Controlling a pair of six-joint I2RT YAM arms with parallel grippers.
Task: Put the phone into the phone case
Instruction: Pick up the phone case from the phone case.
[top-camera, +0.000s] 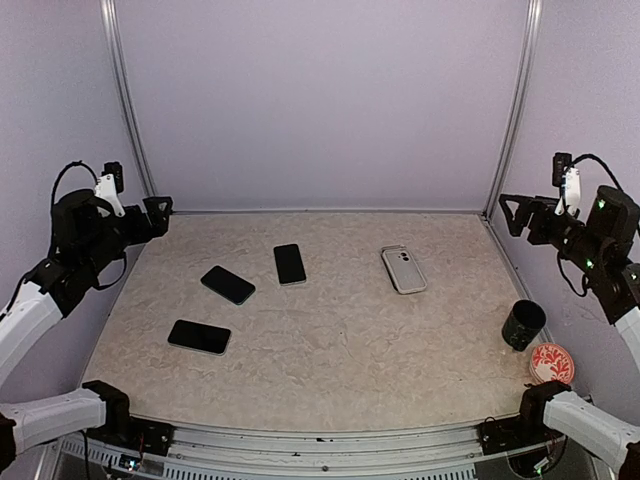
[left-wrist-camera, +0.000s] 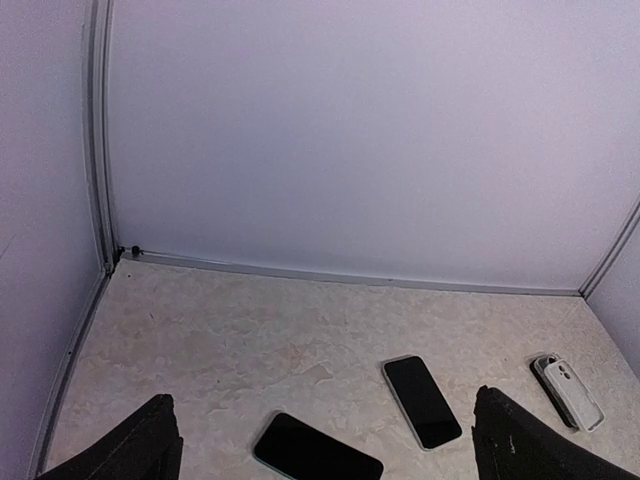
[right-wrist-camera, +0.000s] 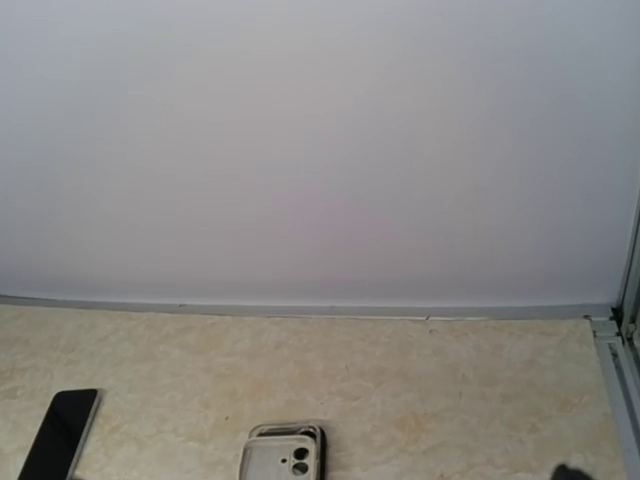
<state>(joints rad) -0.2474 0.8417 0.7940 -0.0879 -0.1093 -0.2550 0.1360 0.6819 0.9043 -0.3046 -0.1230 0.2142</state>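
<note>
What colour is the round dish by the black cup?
The round dish is red with white patterning, best in the top external view.

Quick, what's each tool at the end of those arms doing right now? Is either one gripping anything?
Left tool: open, holding nothing.
Right tool: open, holding nothing.

A black cup stands upright near the right edge of the beige marbled counter. Just beside it, toward the front, lies a round red-and-white patterned disc.
</note>
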